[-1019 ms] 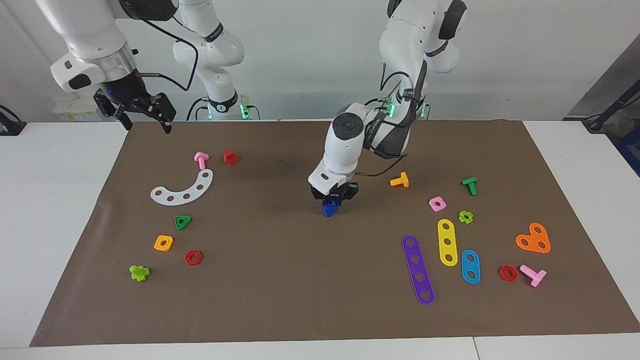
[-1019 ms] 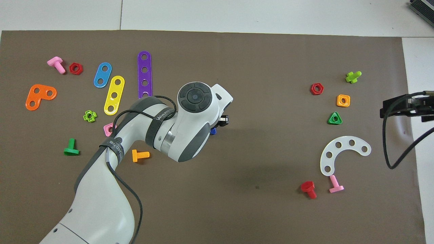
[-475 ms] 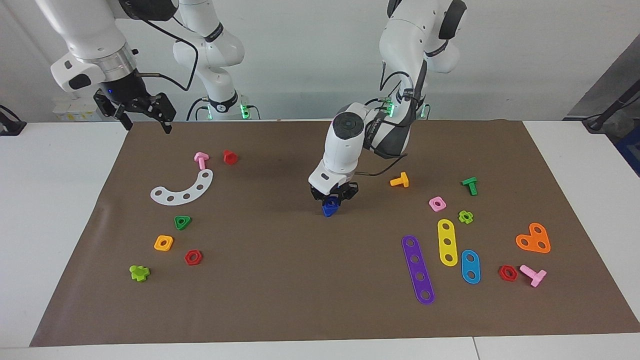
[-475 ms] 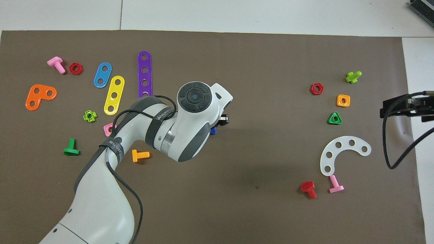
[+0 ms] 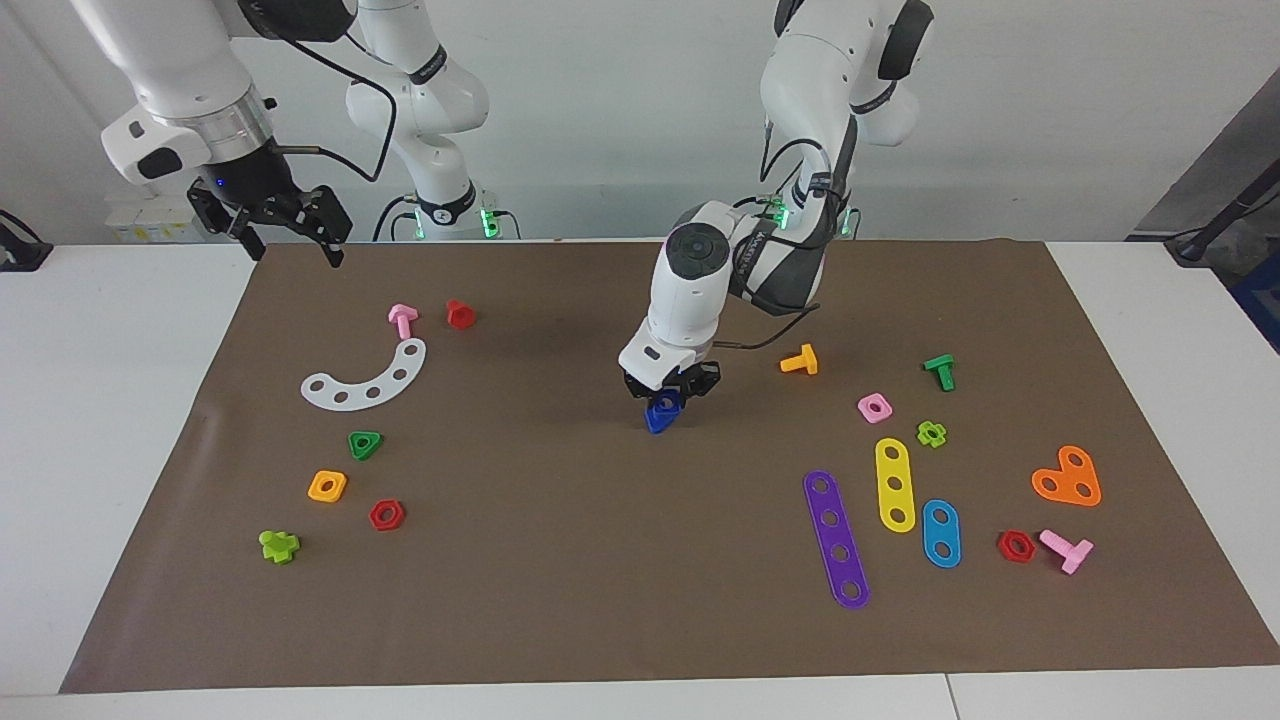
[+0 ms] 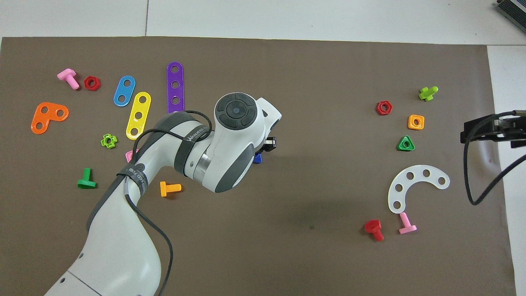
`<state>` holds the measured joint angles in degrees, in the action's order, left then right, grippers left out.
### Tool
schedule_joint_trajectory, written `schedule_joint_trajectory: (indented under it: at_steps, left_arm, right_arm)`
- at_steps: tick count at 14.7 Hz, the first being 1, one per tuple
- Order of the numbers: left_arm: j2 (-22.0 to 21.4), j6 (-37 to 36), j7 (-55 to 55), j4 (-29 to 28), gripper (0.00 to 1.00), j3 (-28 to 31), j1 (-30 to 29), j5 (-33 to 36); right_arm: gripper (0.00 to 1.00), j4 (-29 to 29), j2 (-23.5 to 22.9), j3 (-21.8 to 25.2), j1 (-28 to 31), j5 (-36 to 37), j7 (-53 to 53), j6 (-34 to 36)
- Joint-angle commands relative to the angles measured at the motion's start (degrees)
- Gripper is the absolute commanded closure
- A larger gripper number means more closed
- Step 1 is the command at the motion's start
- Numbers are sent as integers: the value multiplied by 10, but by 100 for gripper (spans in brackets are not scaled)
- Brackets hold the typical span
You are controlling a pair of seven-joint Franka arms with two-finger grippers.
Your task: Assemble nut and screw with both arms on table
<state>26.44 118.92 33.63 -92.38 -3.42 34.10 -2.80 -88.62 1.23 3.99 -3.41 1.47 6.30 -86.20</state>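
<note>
My left gripper (image 5: 668,390) is down at the middle of the brown mat (image 5: 560,560), right over a small blue piece. That piece looks like the blue nut (image 5: 666,402) joined to the blue screw (image 5: 657,422), whose triangular head touches the mat. In the overhead view the left wrist covers them, and only a blue corner of the screw (image 6: 257,158) shows. My right gripper (image 5: 293,248) is open and empty. It waits raised over the mat's edge at the right arm's end, and also shows in the overhead view (image 6: 466,133).
Toward the right arm's end lie a white curved strip (image 5: 368,378), a pink screw (image 5: 402,320), a red screw (image 5: 460,314), a green triangular nut (image 5: 365,444) and an orange nut (image 5: 327,486). Toward the left arm's end lie an orange screw (image 5: 800,360), a pink nut (image 5: 874,407) and a purple strip (image 5: 836,538).
The left arm's wrist and elbow have shifted slightly, and the gripper has risen a touch. The blue piece stays at the same spot on the mat. The right arm has not moved.
</note>
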Motion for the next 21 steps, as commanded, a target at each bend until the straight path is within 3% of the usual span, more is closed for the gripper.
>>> schedule_joint_trajectory:
  at_steps: [1, 9, 15, 21]
  left_arm:
    - [11, 10, 8, 7, 91, 3, 6, 0]
    - [7, 29, 7, -25, 91, 3, 8, 7]
    - [10, -6, 6, 14, 91, 3, -1, 0]
    - [10, 3, 6, 6, 91, 3, 0, 2]
  right_arm:
    - [0, -10, 10, 3, -1, -2, -13, 0]
    - [0, -10, 10, 3, -1, -2, -13, 0]
    - [0, -10, 10, 3, -1, -2, -13, 0]
    - [0, -10, 10, 3, -1, -2, -13, 0]
